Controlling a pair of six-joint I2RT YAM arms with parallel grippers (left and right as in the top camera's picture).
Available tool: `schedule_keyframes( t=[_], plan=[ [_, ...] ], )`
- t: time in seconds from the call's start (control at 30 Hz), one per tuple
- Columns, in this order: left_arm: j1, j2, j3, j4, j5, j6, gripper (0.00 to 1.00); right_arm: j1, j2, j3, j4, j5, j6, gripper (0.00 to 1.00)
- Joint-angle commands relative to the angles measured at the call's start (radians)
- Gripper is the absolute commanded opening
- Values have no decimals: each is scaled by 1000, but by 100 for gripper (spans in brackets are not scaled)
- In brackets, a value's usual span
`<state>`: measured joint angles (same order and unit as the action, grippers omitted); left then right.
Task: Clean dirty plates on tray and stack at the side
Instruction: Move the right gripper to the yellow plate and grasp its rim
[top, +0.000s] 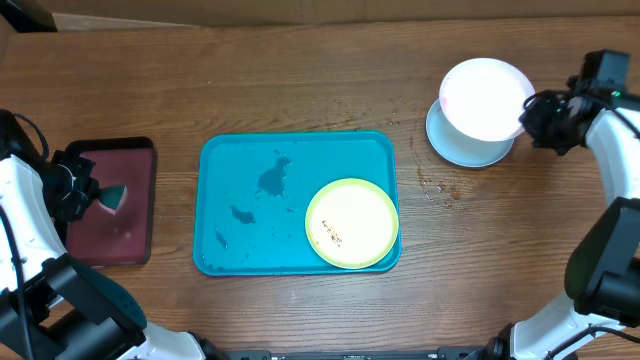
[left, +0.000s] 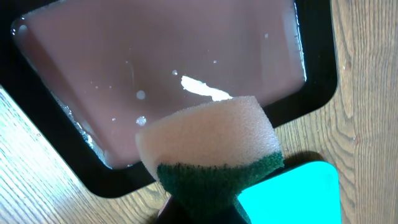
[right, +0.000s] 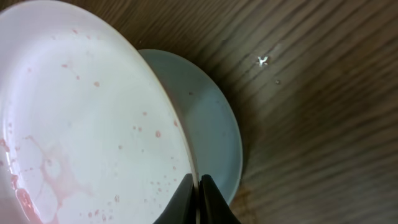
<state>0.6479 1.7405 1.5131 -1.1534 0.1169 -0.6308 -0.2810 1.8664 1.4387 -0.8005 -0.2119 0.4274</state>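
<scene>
- My right pincer (top: 530, 112), seen from overhead, is pinching the right rim of the white plate (top: 487, 95). The plate is hanging over the light blue plate (top: 462, 148), which is lying on the tabletop (top: 300, 80) well to the right of the teal tray (top: 235, 165). I cannot tell whether the two plates are touching.
- In the same view my left pincer (top: 92, 195) is gripping a sponge (top: 113, 196) over the maroon tray (top: 120, 240). The yellow-green plate (top: 352, 223) is sitting at the right end of the teal tray, showing small dark smears.
- From the left wrist, the sponge, pale foam over a green scrub layer, is filling the lower middle. The wet maroon tray is lying beneath it, and a corner of the teal tray is showing at lower right.
- From the right wrist, the pincer is pressing together on the white plate's edge. The plate is tilting above the blue one, off-centre, with pinkish wet streaks on its face.
- I judge that I am stacking, so I should be levelling the white plate and centring it over the blue one. Then I should be lowering it gently and spreading the pincer only once it is resting, since a wet rim may be slipping.
</scene>
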Motion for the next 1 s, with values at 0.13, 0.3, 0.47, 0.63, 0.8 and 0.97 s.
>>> schedule_keyframes(
  t=[0.13,0.3,0.47,0.63,0.8,0.97],
  plan=[
    [-9,-6,-4,2,7,-8,4,34,-7,-153,143,-18,-5,49],
    [-9,-6,-4,3,7,-9,4,87,-7,-164,153,-169,-128,80],
    [-9,-6,-4,2,7,-8,4,236,-7,-164,161,-279,-290,80],
    [-19,-6,-4,3,6,-6,4,452,-7,-164,163,-237,-349,89],
    [-25,-6,-4,3,3,7,4,612,-7,-164,124,-48,-359,89],
    [-29,-6,-4,6,3,7,4,700,-7,-166,49,77,-543,89]
  ],
)
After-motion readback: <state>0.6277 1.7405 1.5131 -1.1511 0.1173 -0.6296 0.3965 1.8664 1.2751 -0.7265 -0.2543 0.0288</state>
